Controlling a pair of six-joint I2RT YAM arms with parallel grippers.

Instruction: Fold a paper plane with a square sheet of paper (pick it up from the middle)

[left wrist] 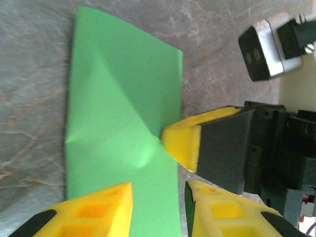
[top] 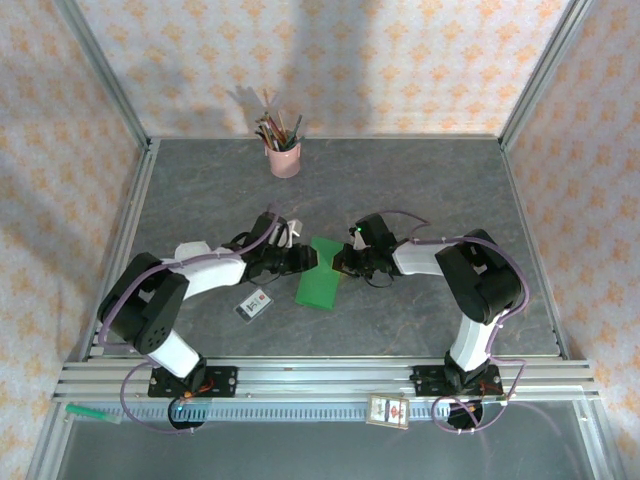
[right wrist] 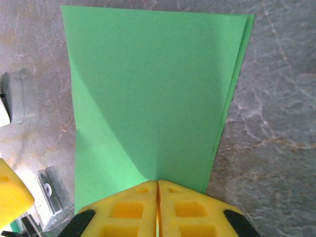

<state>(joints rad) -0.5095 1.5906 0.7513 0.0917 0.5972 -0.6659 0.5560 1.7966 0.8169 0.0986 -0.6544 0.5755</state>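
The thin bright green sheet of paper (top: 320,275) is lying folded in half only. The right fingers (right wrist: 128,210) are clamping its edge, the left fingers (left wrist: 94,215) are standing apart, and the pointed folds are waiting.

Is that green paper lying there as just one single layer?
No: in the right wrist view, the green paper shows a second edge peeking out along its right side, so it is folded over on itself.

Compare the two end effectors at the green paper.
The right end effector is shut, pinching an edge of the green sheet; the left end effector stands open, gripping nothing. The right reaches in from the sheet's right side, the left from its left. Both have yellow fingers.
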